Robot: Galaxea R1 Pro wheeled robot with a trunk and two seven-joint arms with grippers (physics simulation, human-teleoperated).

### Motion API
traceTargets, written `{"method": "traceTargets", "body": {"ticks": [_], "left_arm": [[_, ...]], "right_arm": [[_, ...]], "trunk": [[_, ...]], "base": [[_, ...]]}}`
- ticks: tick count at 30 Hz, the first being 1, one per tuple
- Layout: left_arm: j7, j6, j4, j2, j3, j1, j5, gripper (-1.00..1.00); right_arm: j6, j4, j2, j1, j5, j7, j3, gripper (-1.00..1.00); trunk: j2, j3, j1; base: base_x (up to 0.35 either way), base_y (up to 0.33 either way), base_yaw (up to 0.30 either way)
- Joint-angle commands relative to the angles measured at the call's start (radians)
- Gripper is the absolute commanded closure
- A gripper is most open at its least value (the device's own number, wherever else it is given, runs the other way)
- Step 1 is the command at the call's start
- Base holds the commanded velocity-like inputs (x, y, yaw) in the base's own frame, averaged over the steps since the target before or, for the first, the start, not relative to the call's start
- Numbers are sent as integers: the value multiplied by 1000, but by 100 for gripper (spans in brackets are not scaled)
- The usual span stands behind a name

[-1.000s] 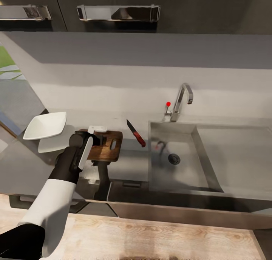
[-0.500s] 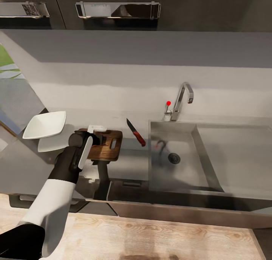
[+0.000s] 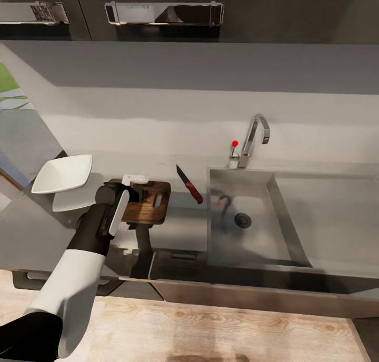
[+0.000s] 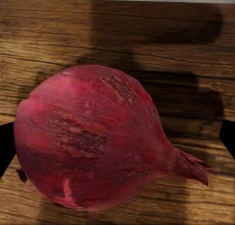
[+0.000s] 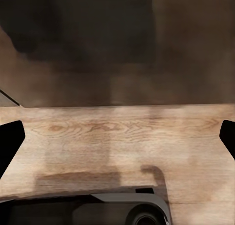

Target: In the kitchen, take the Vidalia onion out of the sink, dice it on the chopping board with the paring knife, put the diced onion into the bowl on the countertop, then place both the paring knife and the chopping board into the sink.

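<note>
Grey kitchen desk (image 3: 179, 235), sink (image 3: 252, 257) w/ no onion in it. Left hand (image 3: 131, 193) open around onion (image 4: 93, 141) on board (image 3: 152, 207), now let go. Right hand (image 5: 117, 137) spread wide, nothing in it. Knife (image 3: 190, 185) beside board, untouched. Bowl (image 3: 62, 173) bare. Dicing, transfer, sink drop-off all left.

- No legible text, label, brand, number or sign appears in any view.
- Chopping board (image 3: 150, 202), paring knife (image 3: 189, 185), bowl (image 3: 62, 174) and sink (image 3: 247, 257): surfaces carry no markings.
- Cabinet handles (image 3: 164, 13): reflections only, with no readable characters.
</note>
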Motion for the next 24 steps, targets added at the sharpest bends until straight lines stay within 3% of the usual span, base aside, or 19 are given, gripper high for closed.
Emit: {"method": "traceTargets", "body": {"ticks": [1,16,24], "left_arm": [[8,4,0,0,-1,-1,7,-100],[8,4,-7,0,0,-1,5,-100],[8,4,-8,0,1,-1,4,-100]], "right_arm": [[-1,-2,0,0,-11,6,4,-100],[-1,-1,0,0,-11,6,4,-100],[0,-1,0,0,-11,6,4,-100]], "trunk": [[-2,-1,1],[-2,-1,1],[-2,-1,1]], "base": [[0,0,0],[-4,0,0],[-257,0,0]]}}
